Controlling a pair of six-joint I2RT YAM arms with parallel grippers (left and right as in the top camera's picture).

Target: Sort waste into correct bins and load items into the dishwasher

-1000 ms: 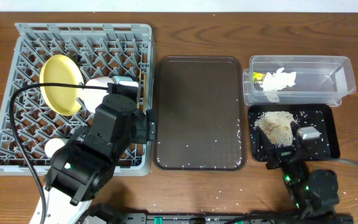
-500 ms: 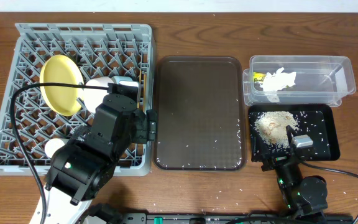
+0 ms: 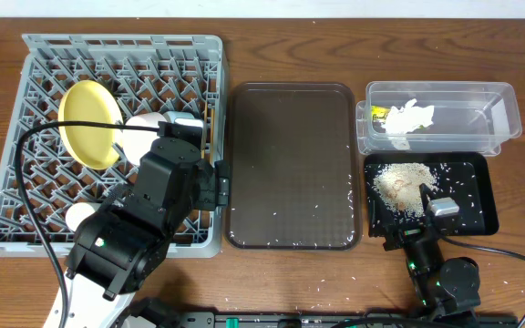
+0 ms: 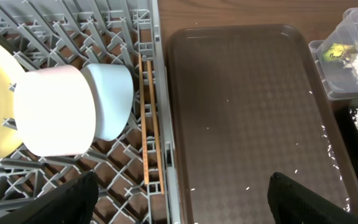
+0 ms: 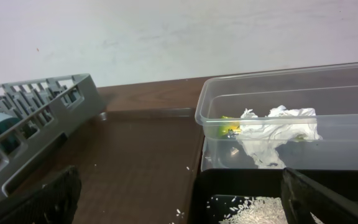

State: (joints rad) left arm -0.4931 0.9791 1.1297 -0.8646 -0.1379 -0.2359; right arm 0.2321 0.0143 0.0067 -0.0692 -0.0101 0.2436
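Hovering with both grippers spread open and empty over a sorted worktop [image 3: 290,55].

Showing from overhead the lattice-floored grey dish rack [image 3: 121,41] holding the round yellow plate [image 3: 87,123] on edge and a small white cup [image 3: 80,216] beside the arm. Catching from the left wrist the smooth pinkish-white bowl [image 4: 55,112] touching the light blue bowl [image 4: 114,99], thin wooden chopsticks [image 4: 149,124] lying along the rack's right wall, and the left gripper [image 4: 185,199] splayed wide above the dimpled brown serving tray [image 4: 247,112]. Revealing from the right wrist the right gripper [image 5: 188,202] parted wide, with the crumpled tissue [image 5: 278,130] and green-and-yellow wrapper [image 5: 229,129] inside the clear tub [image 5: 328,74], and rice scraps [image 3: 401,182] heaped in the glossy black tray [image 3: 481,196].
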